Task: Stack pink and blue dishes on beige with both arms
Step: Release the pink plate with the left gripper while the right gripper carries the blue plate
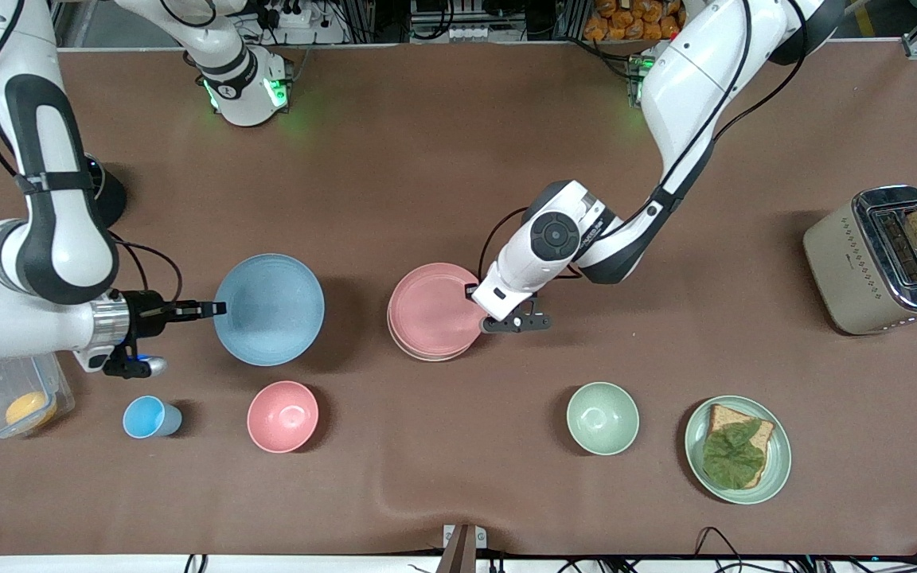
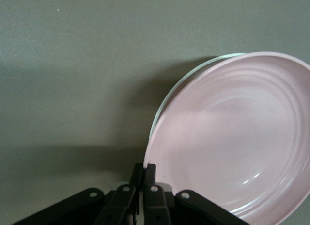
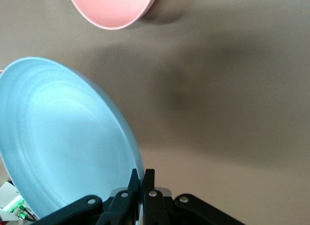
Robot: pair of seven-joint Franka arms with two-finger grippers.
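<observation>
**Now both plates gripped by the rim**

Front view: the right tool (image 1: pixel 218 308) pinches the blue plate (image 1: pixel 269 309) at its rim, lifted over the tabletop (image 1: pixel 427 159) above the pink bowl (image 1: pixel 282 416). The left tool (image 1: pixel 484 320) clamps the pink plate (image 1: pixel 435 309), which sits over the beige plate (image 1: pixel 427 356).

Left wrist view: closed fingers (image 2: pixel 149 172) grip the pink plate (image 2: pixel 232 137); a pale rim shows beneath.

Right wrist view: closed fingers (image 3: pixel 147 179) hold the blue plate (image 3: pixel 63 137).

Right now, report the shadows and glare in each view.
Front view: the blue plate throws a dark shadow on the table, and green light glows at the arm bases. Left wrist view: small bright glints on the pink plate, deep shadow beside it. Right wrist view: a soft, blurred shadow patch beside the blue plate.
</observation>
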